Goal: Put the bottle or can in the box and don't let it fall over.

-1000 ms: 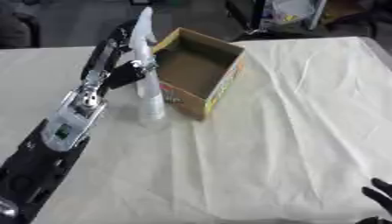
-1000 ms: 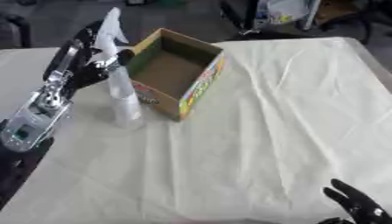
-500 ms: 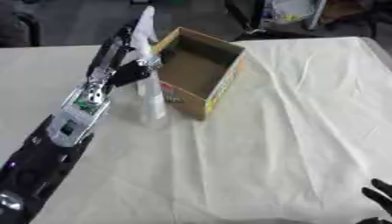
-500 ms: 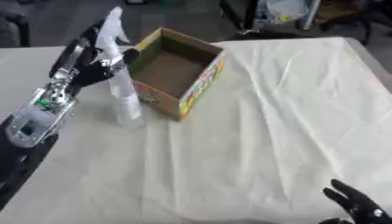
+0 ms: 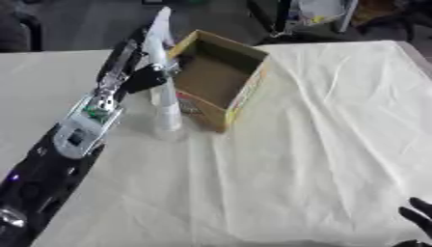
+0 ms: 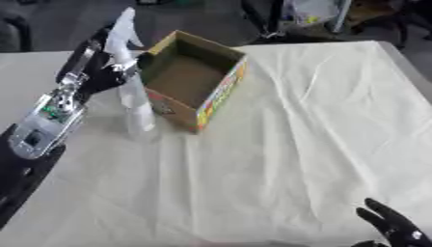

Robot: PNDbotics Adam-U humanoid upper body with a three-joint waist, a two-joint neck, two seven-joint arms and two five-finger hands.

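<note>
A white spray bottle (image 5: 166,103) stands upright on the cloth, just left of an open cardboard box (image 5: 245,91) with a colourful side. My left hand (image 5: 141,77) reaches in from the lower left and is open around the bottle's neck below the trigger head, with dark fingers showing on both sides. The bottle's base rests on the table, close to the box's left wall. The box's inside looks bare. My right hand (image 6: 390,226) shows at the lower right corner, fingers spread and holding nothing.
A wrinkled white cloth (image 5: 320,144) covers the table. Chairs and dark clutter (image 6: 303,14) stand beyond the far edge. The table's right edge runs near the upper right corner.
My left hand has shifted slightly at the bottle's neck. The bottle and box stand where they were.
</note>
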